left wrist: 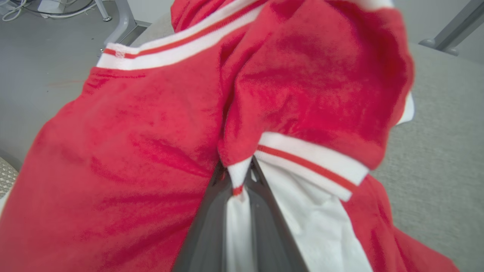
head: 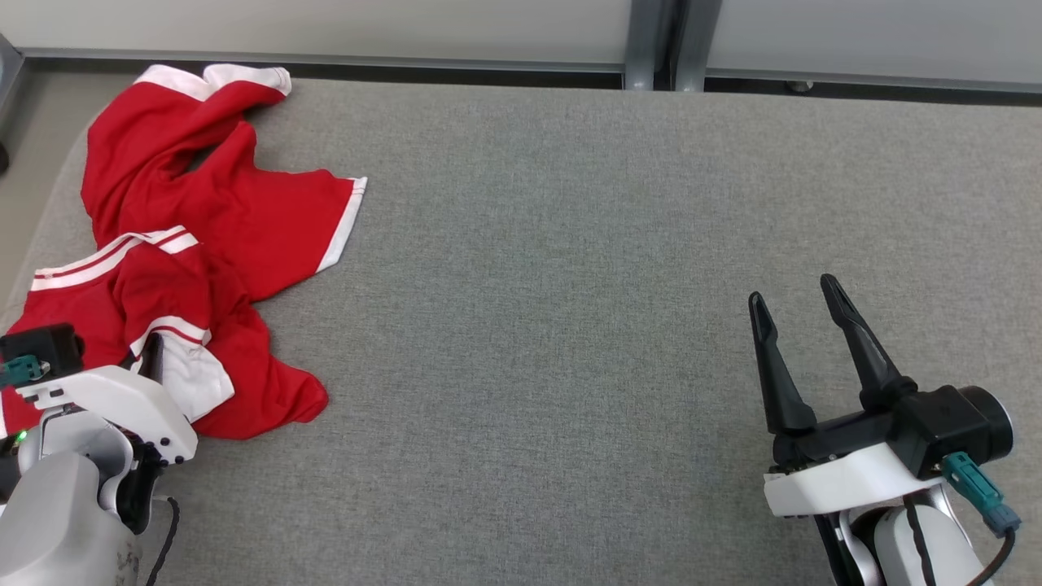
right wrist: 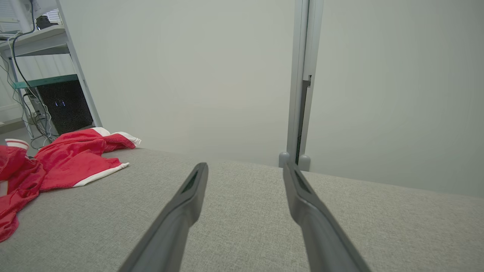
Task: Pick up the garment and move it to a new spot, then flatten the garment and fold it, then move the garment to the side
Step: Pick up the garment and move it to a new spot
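A red garment [head: 220,220] with white trim lies crumpled along the left edge of a grey fabric-covered worktop [head: 570,325], reaching from near the far left corner down towards the near left corner. The middle and right of the surface are bare. The left gripper [left wrist: 238,177] sits low over the near end of the heap, and its two dark fingers are closed on a thin fold of the white trim [left wrist: 310,158], with red cloth bunched above and around them. The right gripper [head: 792,289] hovers near the near right corner with its fingers spread apart, holding nothing and well apart from the cloth. The step in hand looks like the first one, lifting the garment to carry it to a new spot. Only a narrow pinch of edging is held, so a slow, straight rise seems wise, high enough that the trailing cloth leaves the surface before any sideways travel. The bare middle of the worktop looks the best place to set it down, with room to spread it. A quick pull might slip the fold free.
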{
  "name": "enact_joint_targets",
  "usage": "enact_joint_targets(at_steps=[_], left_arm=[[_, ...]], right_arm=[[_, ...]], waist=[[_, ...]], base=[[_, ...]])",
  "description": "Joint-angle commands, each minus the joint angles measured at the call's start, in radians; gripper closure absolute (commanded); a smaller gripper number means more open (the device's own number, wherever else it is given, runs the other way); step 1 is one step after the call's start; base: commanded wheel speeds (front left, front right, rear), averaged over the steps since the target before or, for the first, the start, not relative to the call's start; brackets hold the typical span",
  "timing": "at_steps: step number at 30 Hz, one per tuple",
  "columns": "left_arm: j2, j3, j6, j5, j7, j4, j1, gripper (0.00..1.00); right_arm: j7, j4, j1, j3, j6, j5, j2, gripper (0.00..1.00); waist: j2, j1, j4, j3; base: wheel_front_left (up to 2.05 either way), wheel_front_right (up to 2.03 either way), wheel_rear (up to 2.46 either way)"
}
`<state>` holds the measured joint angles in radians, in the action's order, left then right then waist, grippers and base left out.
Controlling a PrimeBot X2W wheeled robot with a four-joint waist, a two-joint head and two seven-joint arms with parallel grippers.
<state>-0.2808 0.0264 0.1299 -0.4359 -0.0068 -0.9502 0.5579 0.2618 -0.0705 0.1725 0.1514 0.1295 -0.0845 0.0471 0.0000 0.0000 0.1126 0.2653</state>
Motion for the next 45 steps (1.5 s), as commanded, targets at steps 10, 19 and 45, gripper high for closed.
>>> enact_joint_targets(at_steps=[10,19,45], left_arm=[[0.006,0.041,-0.008,-0.033,-0.056,0.322,-0.140,1.00],[0.070,0.136,-0.073,-0.011,0.087,0.880,-0.302,1.00],[0.166,0.384,-0.108,0.066,0.135,0.624,-0.296,1.00]], right_arm=[[0.005,0.007,-0.081,-0.028,0.002,-0.034,0.006,0.00],[0.005,0.020,-0.107,-0.016,0.002,-0.047,0.006,0.00],[0.003,0.066,-0.125,-0.020,0.002,-0.066,0.006,0.00]], waist=[[0.0000,0.0000,0.020,-0.142],[0.0000,0.0000,-0.081,-0.206],[0.0000,0.0000,-0.425,-0.160]], base=[[0.00,0.00,0.00],[0.00,0.00,0.00],[0.00,0.00,0.00]])
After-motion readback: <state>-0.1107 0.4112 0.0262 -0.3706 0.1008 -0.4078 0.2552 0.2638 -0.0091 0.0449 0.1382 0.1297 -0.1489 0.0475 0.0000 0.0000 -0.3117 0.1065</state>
